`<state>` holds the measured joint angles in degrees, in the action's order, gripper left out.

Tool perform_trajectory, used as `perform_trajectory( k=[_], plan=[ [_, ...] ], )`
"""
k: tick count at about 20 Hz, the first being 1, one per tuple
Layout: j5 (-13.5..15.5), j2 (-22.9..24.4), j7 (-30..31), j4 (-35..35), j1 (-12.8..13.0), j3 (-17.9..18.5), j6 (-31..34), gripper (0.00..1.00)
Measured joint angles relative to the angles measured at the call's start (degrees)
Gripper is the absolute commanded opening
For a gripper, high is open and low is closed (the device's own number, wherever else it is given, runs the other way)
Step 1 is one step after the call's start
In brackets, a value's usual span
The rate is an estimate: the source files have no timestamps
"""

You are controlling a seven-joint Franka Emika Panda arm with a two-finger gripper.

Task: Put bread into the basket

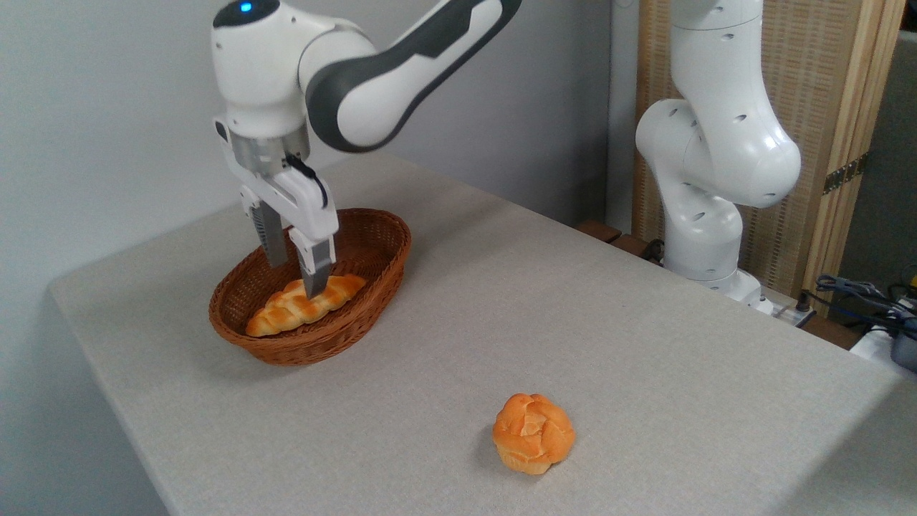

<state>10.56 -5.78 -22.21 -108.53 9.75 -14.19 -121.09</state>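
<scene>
Lying in basket (pixel 372 247), bread (pixel 286 309) below spread hand (pixel 295 276) fingers.

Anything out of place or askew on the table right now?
Nothing stands out. The bread lies in the basket, intact, with the gripper over it. The round bun sits alone on the table, nothing spilled.

The basket (pixel 372 269) sits toward the table's (pixel 645 373) left rear corner, with the bread (pixel 279 315) lying inside it. The bun (pixel 534 433) rests well apart, near the front edge.
</scene>
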Motion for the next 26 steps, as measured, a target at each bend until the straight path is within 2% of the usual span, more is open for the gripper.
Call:
perform_trajectory(
  k=[3, 5, 8, 10, 14, 16, 20, 26],
  plan=[
    [-3.2, 2.1, 0.0, 1.8, -0.2, 1.6, 3.1, 1.00],
    [-5.1, 3.8, -0.9, 4.3, -0.4, 3.4, 8.6, 1.00],
    [-7.6, 5.5, -6.8, 8.9, -0.7, 6.4, 18.3, 1.00],
    [-8.2, 5.9, -10.8, 11.2, -0.8, 8.5, 22.6, 1.00],
    [-8.4, 5.9, -14.8, 15.3, -1.0, 13.5, 28.6, 1.00],
    [-8.4, 5.9, -15.6, 16.7, -1.0, 16.2, 29.8, 1.00],
    [-8.4, 6.0, -16.6, 17.8, -1.1, 18.7, 30.1, 1.00],
    [-8.4, 6.1, -16.6, 17.9, -0.8, 18.7, 30.2, 1.00]
  ],
)
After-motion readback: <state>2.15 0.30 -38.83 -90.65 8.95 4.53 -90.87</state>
